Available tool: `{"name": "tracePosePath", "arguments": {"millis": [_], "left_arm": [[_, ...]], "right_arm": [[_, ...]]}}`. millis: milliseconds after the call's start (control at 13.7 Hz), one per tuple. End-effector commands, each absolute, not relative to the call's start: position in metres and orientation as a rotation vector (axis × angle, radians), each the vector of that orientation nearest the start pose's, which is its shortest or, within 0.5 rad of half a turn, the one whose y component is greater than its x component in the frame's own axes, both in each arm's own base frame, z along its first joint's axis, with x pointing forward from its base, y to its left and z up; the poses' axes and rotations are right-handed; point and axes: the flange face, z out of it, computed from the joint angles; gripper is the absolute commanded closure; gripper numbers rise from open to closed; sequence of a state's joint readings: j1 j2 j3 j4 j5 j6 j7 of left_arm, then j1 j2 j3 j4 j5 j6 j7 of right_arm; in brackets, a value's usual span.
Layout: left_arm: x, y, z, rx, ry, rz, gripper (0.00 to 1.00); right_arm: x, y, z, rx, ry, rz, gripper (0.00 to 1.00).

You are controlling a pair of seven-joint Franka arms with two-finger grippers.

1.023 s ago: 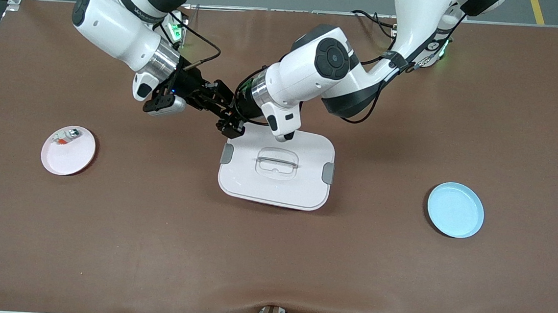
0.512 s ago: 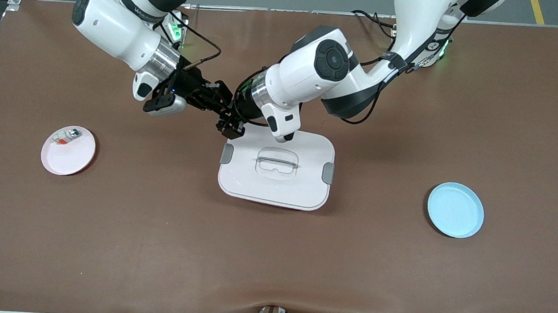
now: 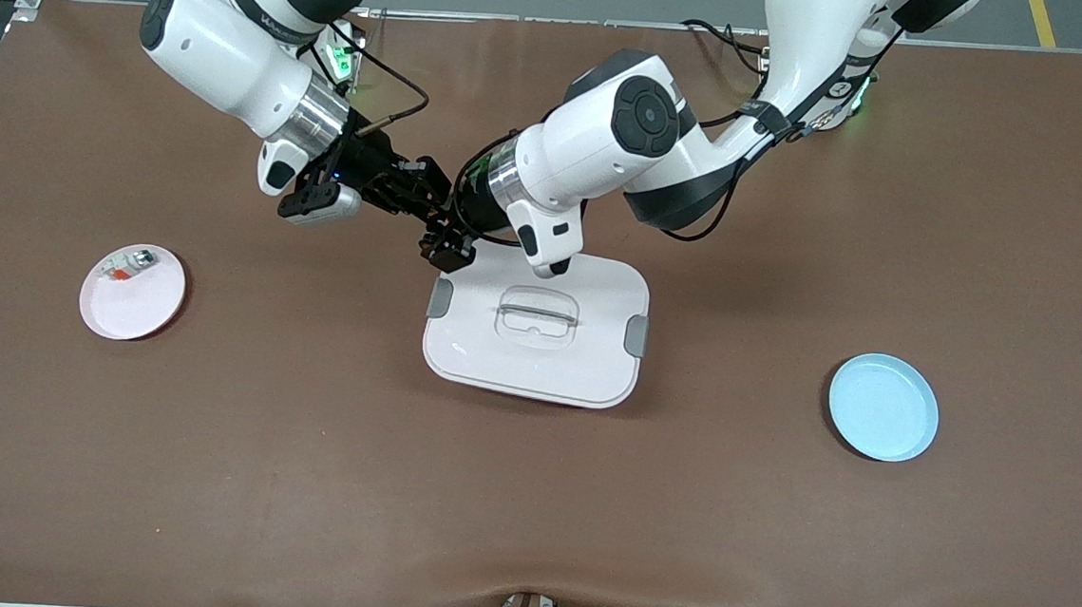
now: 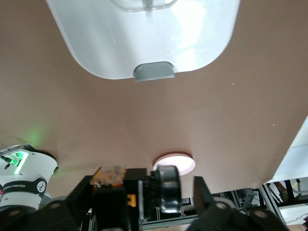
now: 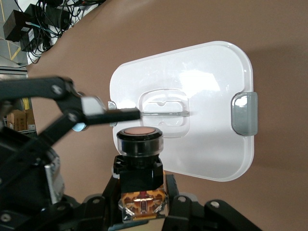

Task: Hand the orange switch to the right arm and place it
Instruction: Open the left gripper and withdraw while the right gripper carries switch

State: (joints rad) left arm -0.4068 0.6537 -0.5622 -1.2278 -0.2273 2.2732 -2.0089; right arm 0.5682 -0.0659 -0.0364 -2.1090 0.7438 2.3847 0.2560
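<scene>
The orange switch [image 5: 139, 139] is a small black cylinder with a round orange cap and orange marks at its base. My right gripper [image 5: 142, 192] is shut on its base and holds it up in the air. In the left wrist view the switch [image 4: 166, 190] sits between the fingers of my left gripper [image 4: 144, 192], which is open, with a gap between the cap and one finger [image 4: 202, 190]. In the front view the right gripper [image 3: 420, 202] and left gripper [image 3: 450, 240] meet over the table at the white box's corner. The switch is hidden among the fingers there.
A white lidded box [image 3: 537, 360] with grey clips lies mid-table under the grippers. A pink plate [image 3: 136, 309] holding a small white-and-silver part [image 3: 127, 265] lies toward the right arm's end. A light blue plate [image 3: 883, 408] lies toward the left arm's end.
Hardly anything: both grippers stay together over the box's corner, practically in place.
</scene>
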Motion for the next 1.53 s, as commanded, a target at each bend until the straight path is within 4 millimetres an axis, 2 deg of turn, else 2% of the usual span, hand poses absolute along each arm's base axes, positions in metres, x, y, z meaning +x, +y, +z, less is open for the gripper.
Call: {"name": "tracePosePath", "arguments": {"millis": [0,146,292,439,512,658,731,877,1096,1243,1462], "left_arm": [[0.542,-0.535,0.495,2.004,1.553,-0.583,0.00],[0.558,-0.507,0.520,2.009,1.512,-0.514,0.00],[0.577,-0.474,0.524,2.071,1.479,-0.482,0.00],[0.599,-0.428,0.546,2.132,1.389,-0.392,0.00],[0.608,-0.406,0.552,2.170,1.341,-0.354,0.00],[0.628,-0.362,0.548,2.286,1.256,-0.267,0.00],[0.631,-0.346,0.554,2.386,1.165,-0.165,0.00],[0.643,-0.310,0.545,2.541,1.037,-0.091,0.00],[0.656,-0.250,0.533,2.801,0.817,-0.002,0.00],[0.665,-0.198,0.531,2.915,0.750,0.010,0.00],[0.664,-0.147,0.534,3.090,0.630,0.014,0.00]], "right_arm": [[0.480,0.290,0.481,-2.450,0.225,-0.089,1.00],[0.483,0.286,0.477,-2.470,0.097,-0.128,1.00],[0.490,0.277,0.471,-2.486,-0.048,-0.181,1.00],[0.496,0.266,0.466,-2.501,-0.130,-0.209,1.00],[0.499,0.260,0.463,-2.517,-0.189,-0.222,1.00],[0.505,0.244,0.459,-2.570,-0.345,-0.256,1.00],[0.507,0.235,0.457,-2.597,-0.410,-0.256,1.00],[0.511,0.213,0.450,-2.644,-0.534,-0.212,1.00],[0.521,0.163,0.442,-2.729,-0.796,-0.179,1.00],[0.527,0.126,0.439,-2.734,-0.972,-0.167,1.00],[0.536,0.064,0.433,-2.690,-1.244,-0.173,1.00]]}}
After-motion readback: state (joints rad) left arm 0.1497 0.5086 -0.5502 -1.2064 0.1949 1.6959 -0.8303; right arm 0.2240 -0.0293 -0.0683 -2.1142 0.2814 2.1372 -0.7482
